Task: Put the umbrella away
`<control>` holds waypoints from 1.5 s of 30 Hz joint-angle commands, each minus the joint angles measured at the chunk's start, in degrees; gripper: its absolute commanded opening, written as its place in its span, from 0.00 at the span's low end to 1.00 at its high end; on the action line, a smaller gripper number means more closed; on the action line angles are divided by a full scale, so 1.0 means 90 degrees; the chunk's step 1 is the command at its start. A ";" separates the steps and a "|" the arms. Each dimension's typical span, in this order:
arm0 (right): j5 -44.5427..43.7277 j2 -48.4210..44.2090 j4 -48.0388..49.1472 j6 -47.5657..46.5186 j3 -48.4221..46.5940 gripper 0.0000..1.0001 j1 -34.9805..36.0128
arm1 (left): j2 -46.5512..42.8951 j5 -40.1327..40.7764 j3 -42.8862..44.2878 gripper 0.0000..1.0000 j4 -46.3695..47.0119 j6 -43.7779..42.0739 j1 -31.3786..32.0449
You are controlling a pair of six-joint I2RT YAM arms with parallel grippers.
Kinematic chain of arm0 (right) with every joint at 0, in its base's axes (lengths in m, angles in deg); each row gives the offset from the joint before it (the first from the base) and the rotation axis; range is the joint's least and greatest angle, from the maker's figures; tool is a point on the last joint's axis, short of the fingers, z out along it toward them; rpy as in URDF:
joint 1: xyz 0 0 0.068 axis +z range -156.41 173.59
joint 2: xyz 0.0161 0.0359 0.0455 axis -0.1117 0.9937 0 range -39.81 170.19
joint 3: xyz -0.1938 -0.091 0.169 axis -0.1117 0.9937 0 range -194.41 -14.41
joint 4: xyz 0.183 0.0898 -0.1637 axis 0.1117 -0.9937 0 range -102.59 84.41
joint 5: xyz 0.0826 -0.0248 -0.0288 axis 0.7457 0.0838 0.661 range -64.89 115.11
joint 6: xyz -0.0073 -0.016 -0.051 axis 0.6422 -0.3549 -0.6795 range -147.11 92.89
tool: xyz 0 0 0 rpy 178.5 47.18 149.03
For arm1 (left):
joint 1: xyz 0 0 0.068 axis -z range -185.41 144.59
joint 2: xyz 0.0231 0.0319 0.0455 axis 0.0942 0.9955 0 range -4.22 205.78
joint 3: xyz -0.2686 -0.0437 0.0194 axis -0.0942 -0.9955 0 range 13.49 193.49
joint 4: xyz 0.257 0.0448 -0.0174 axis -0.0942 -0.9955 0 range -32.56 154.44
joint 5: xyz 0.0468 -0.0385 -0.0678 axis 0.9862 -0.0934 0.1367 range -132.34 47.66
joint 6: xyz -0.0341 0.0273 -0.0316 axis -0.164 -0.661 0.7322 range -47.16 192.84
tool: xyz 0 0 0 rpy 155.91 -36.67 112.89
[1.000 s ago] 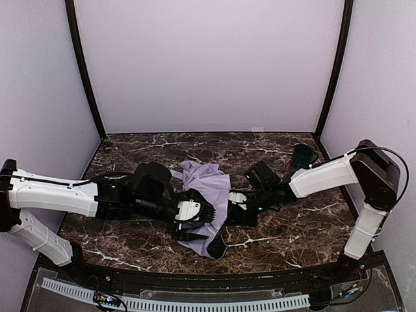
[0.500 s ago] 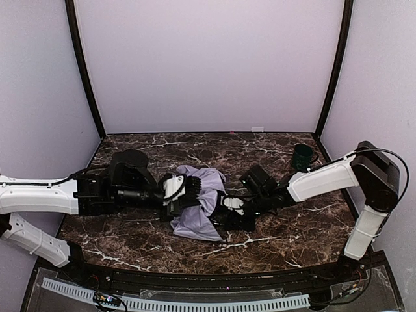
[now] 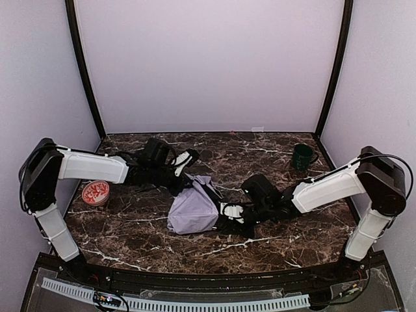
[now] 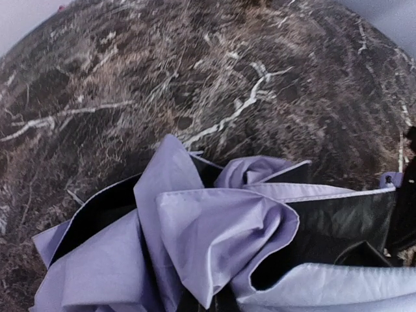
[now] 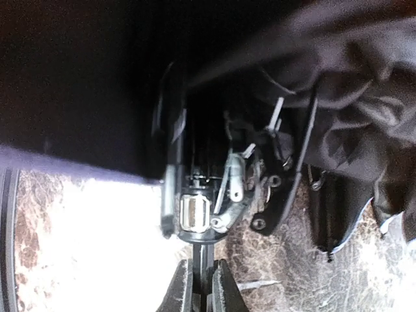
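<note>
While the umbrella (image 3: 192, 211) lies half-collapsed mid-bench (image 3: 273, 240): left tool (image 3: 187, 174) closed at canopy's rear edge, cloth grip unconfirmed, its fingertips just showing in its own camera. Right tool (image 5: 201, 273) clamped on thin black shaft. Risk: tugging slack fabric may snag ribs or slip. Handle hidden; runner mechanism dark, blurred.

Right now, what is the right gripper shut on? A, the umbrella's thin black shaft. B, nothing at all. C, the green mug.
A: in the right wrist view the right gripper is pinched shut on the thin black shaft of the umbrella, just below the hub where the ribs meet.
</note>
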 commanded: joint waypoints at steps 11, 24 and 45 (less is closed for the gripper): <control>-0.0949 -0.0017 0.0014 -0.0731 0.0499 0.00 0.0566 | 0.1833 0.1117 0.0677 0.00 -0.0274 -0.0137 -0.0154; -0.2754 -0.1370 -0.0346 0.0163 0.0611 0.99 0.0566 | 0.1526 0.1022 0.0081 0.00 -0.0274 -0.0771 -0.0130; 0.0152 -0.0391 0.0154 0.2431 -0.1670 0.89 -0.0142 | 0.1215 0.0835 0.0100 0.00 -0.0175 -0.0608 -0.0128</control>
